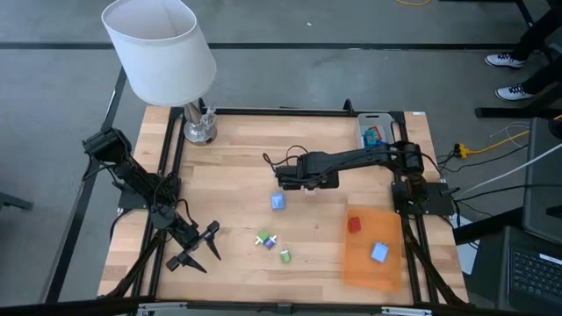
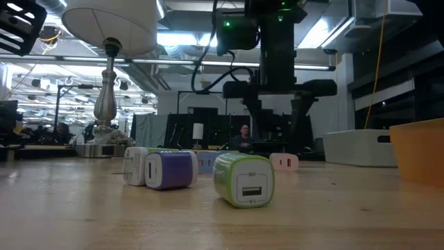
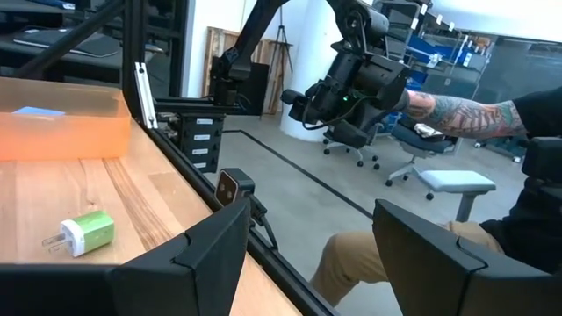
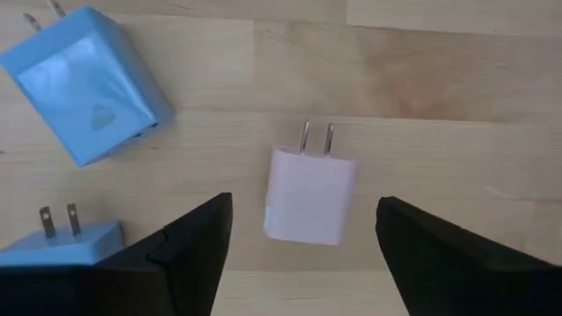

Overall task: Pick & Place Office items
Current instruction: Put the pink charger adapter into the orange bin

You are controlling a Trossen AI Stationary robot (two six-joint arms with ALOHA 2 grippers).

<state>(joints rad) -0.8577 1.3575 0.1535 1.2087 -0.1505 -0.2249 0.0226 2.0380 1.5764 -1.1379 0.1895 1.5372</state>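
**Office items: right hand open above pink charger**

Your right arm reaches level across the surface (image 1: pixel 228 167) from its far right mount. Its right hand (image 4: pixel 303 233) hangs released, fingers spread, over the pink charger (image 4: pixel 310 195), which lies flat beside a blue charger (image 4: pixel 83 83). Your left hand (image 1: pixel 200 246) rests open at the near left, well apart.

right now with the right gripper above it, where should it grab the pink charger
Straight down from above: the pink charger lies flat, prongs along the table, between the right gripper's open fingers. Pinch its two long side faces, clear of the prongs.
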